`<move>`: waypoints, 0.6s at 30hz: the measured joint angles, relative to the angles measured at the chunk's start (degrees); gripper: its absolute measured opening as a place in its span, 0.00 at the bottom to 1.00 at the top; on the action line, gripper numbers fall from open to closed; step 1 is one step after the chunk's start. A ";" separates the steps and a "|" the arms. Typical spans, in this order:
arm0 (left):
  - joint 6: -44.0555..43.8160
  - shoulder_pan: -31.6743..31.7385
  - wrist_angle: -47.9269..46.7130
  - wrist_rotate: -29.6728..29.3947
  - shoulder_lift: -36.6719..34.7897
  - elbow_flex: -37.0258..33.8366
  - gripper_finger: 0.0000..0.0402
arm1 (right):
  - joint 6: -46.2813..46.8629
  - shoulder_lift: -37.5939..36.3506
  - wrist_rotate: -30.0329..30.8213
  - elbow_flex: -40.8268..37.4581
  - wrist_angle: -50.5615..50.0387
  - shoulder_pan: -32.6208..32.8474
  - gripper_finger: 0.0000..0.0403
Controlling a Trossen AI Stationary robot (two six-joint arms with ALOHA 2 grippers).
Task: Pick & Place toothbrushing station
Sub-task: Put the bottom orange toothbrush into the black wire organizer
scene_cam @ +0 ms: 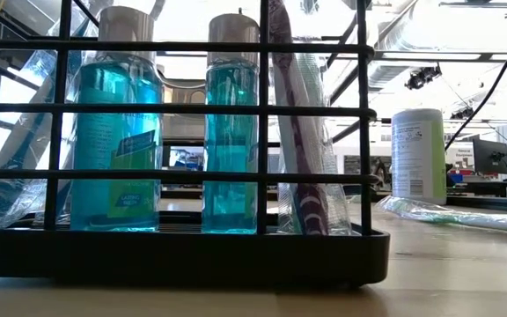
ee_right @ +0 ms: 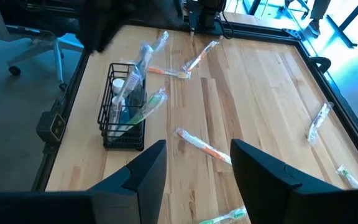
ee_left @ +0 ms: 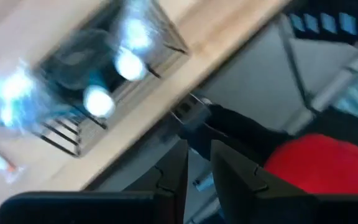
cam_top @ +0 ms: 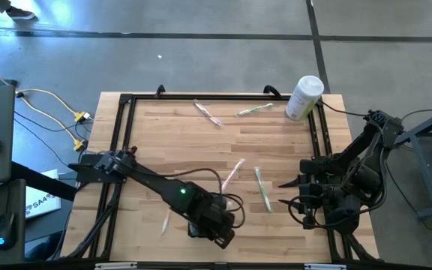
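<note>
The toothbrushing station (ee_right: 124, 109) is a black wire basket standing on its base near the table's near edge. It holds two blue bottles (scene_cam: 117, 141) and wrapped toothbrushes that lean out over its rim. In the high view my left arm covers most of the station (cam_top: 195, 229). My left gripper (ee_left: 199, 149) hangs above the station, tilted toward the near edge. Its fingers stand close together with only a narrow slit, and nothing shows between them. My right gripper (ee_right: 197, 168) waits open over the table's right edge, with nothing between its fingers.
Wrapped toothbrushes lie loose on the wood: two at the far side (cam_top: 207, 112) (cam_top: 253, 109), two in the middle (cam_top: 232, 172) (cam_top: 262, 187), two left of the station (cam_top: 166, 220). A white cylindrical container (cam_top: 304, 96) stands at the far right corner. A black frame (cam_top: 126, 135) rims the table.
</note>
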 joint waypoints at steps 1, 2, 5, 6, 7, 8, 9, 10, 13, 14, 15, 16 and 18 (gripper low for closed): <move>0.57 0.00 0.21 0.44 -0.91 0.02 0.17 | 0.00 0.00 0.00 0.00 0.02 0.00 0.42; 0.98 0.00 -0.33 0.45 -1.74 0.02 0.17 | 0.00 0.00 -0.02 0.00 0.00 0.00 0.42; 1.72 -0.02 -0.52 0.27 -4.32 0.00 0.17 | 0.02 0.00 -0.26 0.00 0.02 0.00 0.42; 1.73 -0.02 -0.88 -0.12 -5.24 0.01 0.17 | 0.20 0.00 -0.27 0.00 0.00 0.00 0.42; 1.71 -0.02 -1.34 -0.77 -6.35 0.00 0.17 | 0.37 0.00 -0.28 0.00 0.00 0.00 0.42; 1.71 -0.06 -2.21 -1.56 -7.50 0.00 0.17 | 0.44 0.00 -0.31 0.00 0.00 0.00 0.42; 1.56 -0.32 -3.55 -2.37 -8.60 0.02 0.17 | 0.44 0.00 -0.38 0.00 0.01 0.00 0.42; 1.03 -0.55 -5.17 -3.19 -9.74 0.02 0.17 | 0.50 0.00 -0.42 0.00 0.00 0.00 0.42; -0.24 -1.64 -11.35 -5.24 -12.65 0.02 0.17 | 1.46 0.00 -0.48 0.00 -0.05 0.00 0.42; -0.95 -2.25 -14.10 -5.89 -13.35 0.02 0.17 | 1.60 0.00 -0.48 0.00 -0.24 0.00 0.42; -1.60 -2.85 -16.43 -6.71 -14.04 0.02 0.17 | 1.73 0.00 -0.47 0.00 -0.42 0.00 0.42; -2.33 -3.68 -17.41 -7.93 -14.66 -0.12 0.17 | 1.75 0.00 -0.46 0.00 -0.43 0.00 0.42; -0.53 -5.22 -16.19 -11.22 -16.29 -1.66 0.17 | 1.77 0.00 -0.25 0.00 -0.42 -0.01 0.42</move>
